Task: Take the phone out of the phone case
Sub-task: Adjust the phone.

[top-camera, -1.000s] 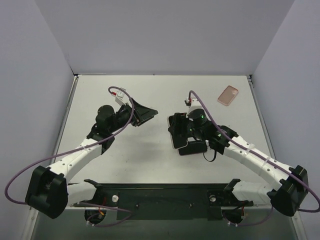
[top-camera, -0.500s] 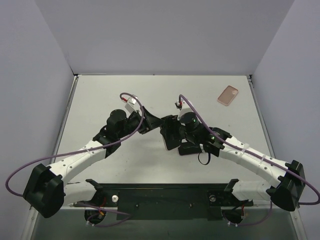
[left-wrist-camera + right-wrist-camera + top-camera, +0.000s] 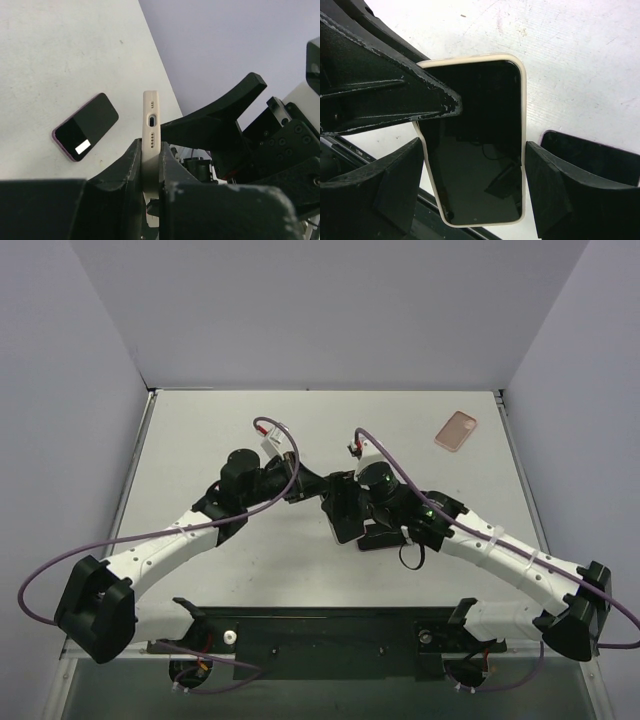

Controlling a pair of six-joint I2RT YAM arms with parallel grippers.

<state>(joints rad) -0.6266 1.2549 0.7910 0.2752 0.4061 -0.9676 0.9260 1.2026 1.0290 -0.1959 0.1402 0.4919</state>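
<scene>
L jaws pinch phone case (image 3: 150, 125) flat, R jaws squeeze its edges. If both pull w/ bad grip, phone (image 3: 475, 150) may slip n hit surface (image 3: 200, 420).

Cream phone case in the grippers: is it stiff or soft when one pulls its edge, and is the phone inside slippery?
The cream case has a thin, rounded, matte rim, so it is probably soft rubber that bends when peeled. The phone shows a glossy, reflecting front, so it is likely smooth, slippery and breakable if it pops free.
</scene>
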